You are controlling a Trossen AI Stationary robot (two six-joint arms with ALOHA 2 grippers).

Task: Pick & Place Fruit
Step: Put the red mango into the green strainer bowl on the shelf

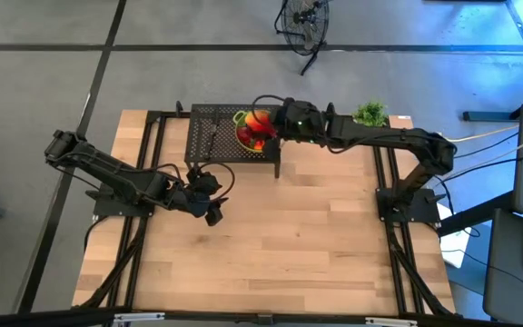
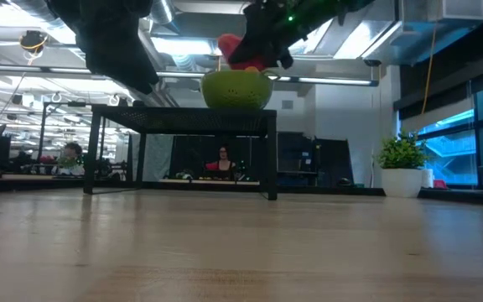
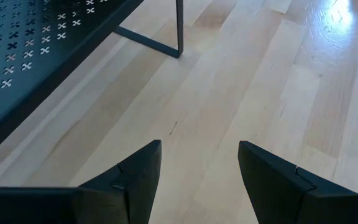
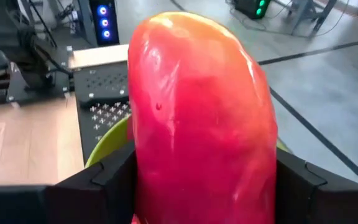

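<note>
Your green bowl (image 1: 246,130) sits on the black mesh rack (image 1: 209,136), with a potted plant (image 1: 370,113) nearby. Your right gripper (image 1: 273,124) reaches over the bowl, clamped on the big red fruit (image 4: 201,118). Your left gripper (image 3: 199,180) hovers low over bare table (image 1: 289,236), fingers apart and empty.

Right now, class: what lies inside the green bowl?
Small red and orange fruit fill the bowl. The right gripper holds a big red fruit above, covering the rest.
</note>
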